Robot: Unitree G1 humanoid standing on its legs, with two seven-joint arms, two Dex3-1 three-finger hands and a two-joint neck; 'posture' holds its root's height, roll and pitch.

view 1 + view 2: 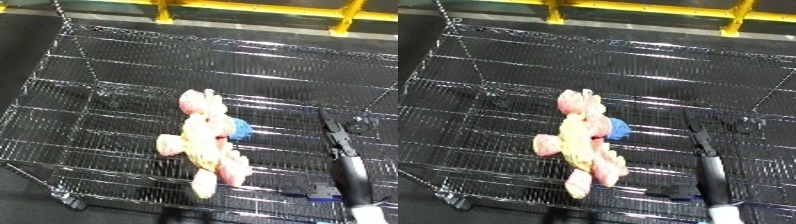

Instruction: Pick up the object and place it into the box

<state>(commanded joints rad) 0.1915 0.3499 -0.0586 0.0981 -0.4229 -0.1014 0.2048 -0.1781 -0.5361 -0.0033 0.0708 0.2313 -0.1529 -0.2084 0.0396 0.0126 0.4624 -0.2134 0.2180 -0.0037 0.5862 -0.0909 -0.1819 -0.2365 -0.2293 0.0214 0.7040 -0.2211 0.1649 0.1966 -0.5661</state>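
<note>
A yellow and pink plush toy (208, 142) lay on its back near the centre of the frame, on the wire mesh top of a large wire rack (80, 95), with a small blue piece (241, 128) touching its right side. No mesh walls rose at the left or along the top; the toy lay in the open, not inside a bin.

The right hand (335, 136) reached in from the lower right of the frame, fingers straight and close together, holding nothing, just to the right of the toy and apart from it. The left hand did not show in either view.

The risks from here were mostly to the hand. Its thin straight fingers sat low over the mesh, and a careless pull back could catch a fingertip between the wires. A sweep toward the left could also nudge the toy or drag it.
</note>
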